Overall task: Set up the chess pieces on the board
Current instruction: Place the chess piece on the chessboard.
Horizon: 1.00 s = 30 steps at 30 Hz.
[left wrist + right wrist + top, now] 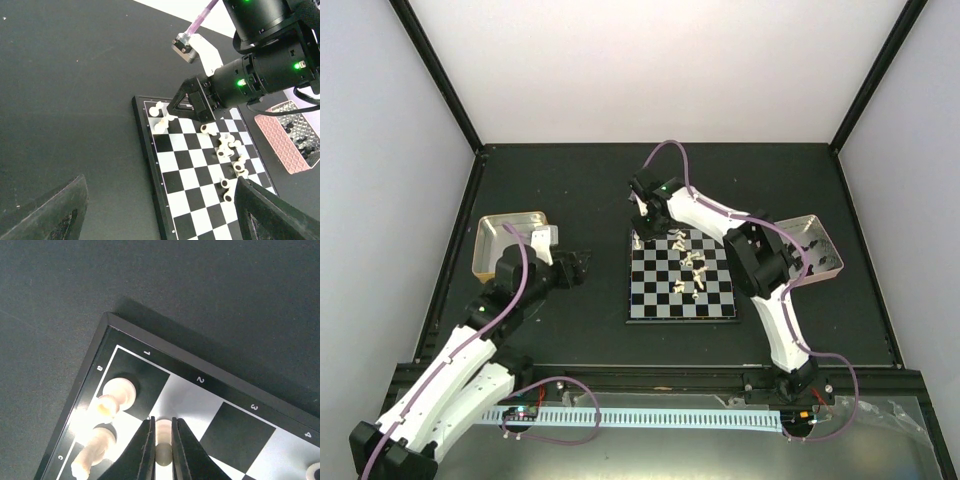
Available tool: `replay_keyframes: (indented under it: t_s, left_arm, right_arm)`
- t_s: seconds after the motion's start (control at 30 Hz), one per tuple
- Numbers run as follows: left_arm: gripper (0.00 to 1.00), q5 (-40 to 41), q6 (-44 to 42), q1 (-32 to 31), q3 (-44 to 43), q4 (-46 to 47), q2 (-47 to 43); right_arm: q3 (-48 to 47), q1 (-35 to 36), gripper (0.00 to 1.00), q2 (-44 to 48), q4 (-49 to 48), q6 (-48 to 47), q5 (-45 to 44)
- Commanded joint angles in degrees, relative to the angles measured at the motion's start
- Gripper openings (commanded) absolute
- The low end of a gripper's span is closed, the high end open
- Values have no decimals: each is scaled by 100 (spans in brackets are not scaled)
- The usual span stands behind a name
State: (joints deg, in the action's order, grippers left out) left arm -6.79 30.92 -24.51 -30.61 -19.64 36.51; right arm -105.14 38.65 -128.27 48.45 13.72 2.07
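Observation:
The small chessboard point(650, 300) lies at mid table. Several cream-white pieces point(697, 272) lie tumbled near its middle; they also show in the left wrist view point(227, 147). My right gripper point(645, 225) hovers over the board's far left corner, starting to open around a cream-white piece point(162, 432) on a pale square by the mark 2. Beside it, one piece point(120, 392) stands on the corner square and another point(92, 452) is below it. My left gripper point(582, 265) is open and empty, left of the board point(165, 200); only its finger point(280, 215) edges show.
A gold metal tray point(505, 245) sits at the left behind my left arm. A pinkish tray point(817, 247) sits at the right; it holds small black pieces in the left wrist view point(292, 137). Pale walls ring the black table.

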Motion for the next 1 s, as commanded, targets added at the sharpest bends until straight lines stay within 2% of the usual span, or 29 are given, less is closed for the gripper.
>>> replay_keyframes:
  t_s: [0.0, 0.8, 0.97]
  left_arm:
    - [82, 76, -95, -36, -95, 133, 32]
    - [82, 143, -84, -36, -63, -147, -113]
    - [82, 132, -90, -36, -50, -212, -198]
  right_arm:
    - [-306, -5, 9, -190, 205, -140, 9]
    - [-492, -14, 11, -410, 165, -162, -337]
    - [-415, -16, 20, -249, 68, -140, -268]
